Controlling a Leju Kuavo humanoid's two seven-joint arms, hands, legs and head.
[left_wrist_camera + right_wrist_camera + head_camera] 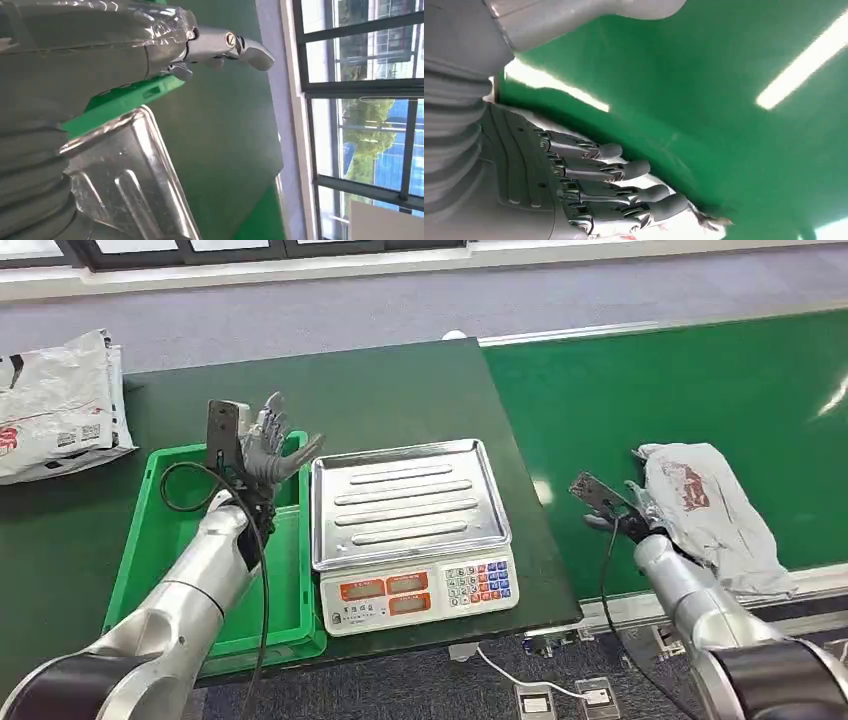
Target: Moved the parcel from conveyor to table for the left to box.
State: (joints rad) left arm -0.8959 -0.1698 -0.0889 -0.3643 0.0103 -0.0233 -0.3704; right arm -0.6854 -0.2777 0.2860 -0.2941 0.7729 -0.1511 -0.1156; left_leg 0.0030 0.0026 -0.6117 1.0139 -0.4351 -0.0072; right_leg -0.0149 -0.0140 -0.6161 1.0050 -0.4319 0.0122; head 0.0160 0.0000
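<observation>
My right hand (612, 512) fingers (624, 170) lie flat on the parcel (705, 510), not gripping yet; curl under its edge before lifting.

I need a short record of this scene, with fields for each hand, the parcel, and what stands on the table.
left hand: raised over the green crate, fingers spread, holds nothing
right hand: at the left side of the parcel; grip unclear
parcel: white bag, lies on the green conveyor
table: crate, scale, another white bag
</observation>
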